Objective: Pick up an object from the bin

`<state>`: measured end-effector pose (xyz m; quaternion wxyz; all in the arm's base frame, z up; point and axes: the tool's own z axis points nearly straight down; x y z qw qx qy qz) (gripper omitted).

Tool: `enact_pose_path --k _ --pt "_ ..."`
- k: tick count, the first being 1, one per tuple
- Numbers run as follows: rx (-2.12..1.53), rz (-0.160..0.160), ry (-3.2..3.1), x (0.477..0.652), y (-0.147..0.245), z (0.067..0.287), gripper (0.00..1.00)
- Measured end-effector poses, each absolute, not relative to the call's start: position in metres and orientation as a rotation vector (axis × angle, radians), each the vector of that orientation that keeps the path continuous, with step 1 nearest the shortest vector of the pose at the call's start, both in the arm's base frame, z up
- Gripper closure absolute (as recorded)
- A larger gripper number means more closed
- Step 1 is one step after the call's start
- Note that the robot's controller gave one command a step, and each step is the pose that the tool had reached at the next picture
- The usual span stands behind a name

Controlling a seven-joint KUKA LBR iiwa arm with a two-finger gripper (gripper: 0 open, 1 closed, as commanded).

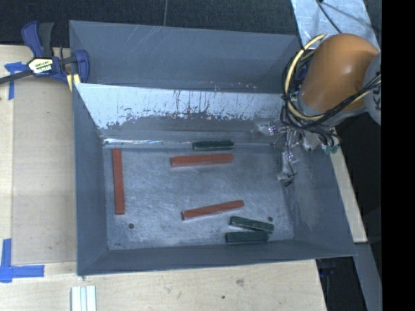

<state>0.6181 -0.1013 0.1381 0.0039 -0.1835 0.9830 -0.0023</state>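
Note:
My gripper (286,171) hangs at the bin's right side, close to the right wall and about mid-depth, with nothing seen in it. The nearest things lie to its left at the back: a dark green bar (213,146) and, just in front of it, a red-brown bar (201,161), both flat and pointing left to right. Nearer the front, below the gripper, lie two more dark green bars, one slanted (251,223) and one along the front wall (246,237). No thing lies under the gripper.
Another red-brown bar (213,210) lies slightly slanted in the middle front. A third one (118,181) lies lengthwise along the left wall. The arm's orange dome and cables hang over the bin's right rim.

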Motion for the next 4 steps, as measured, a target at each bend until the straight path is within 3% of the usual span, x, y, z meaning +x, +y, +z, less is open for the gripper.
enact_pose_path --k 1,2,3,4 --pt "-0.459 0.003 3.112 0.55 -0.044 0.118 0.0" --pt "-0.411 0.001 3.112 0.511 0.006 0.074 0.0" --pt "-0.44 0.0 3.104 0.518 -0.02 0.071 0.0" --pt "-0.445 -0.002 3.103 0.518 -0.019 0.072 1.0"
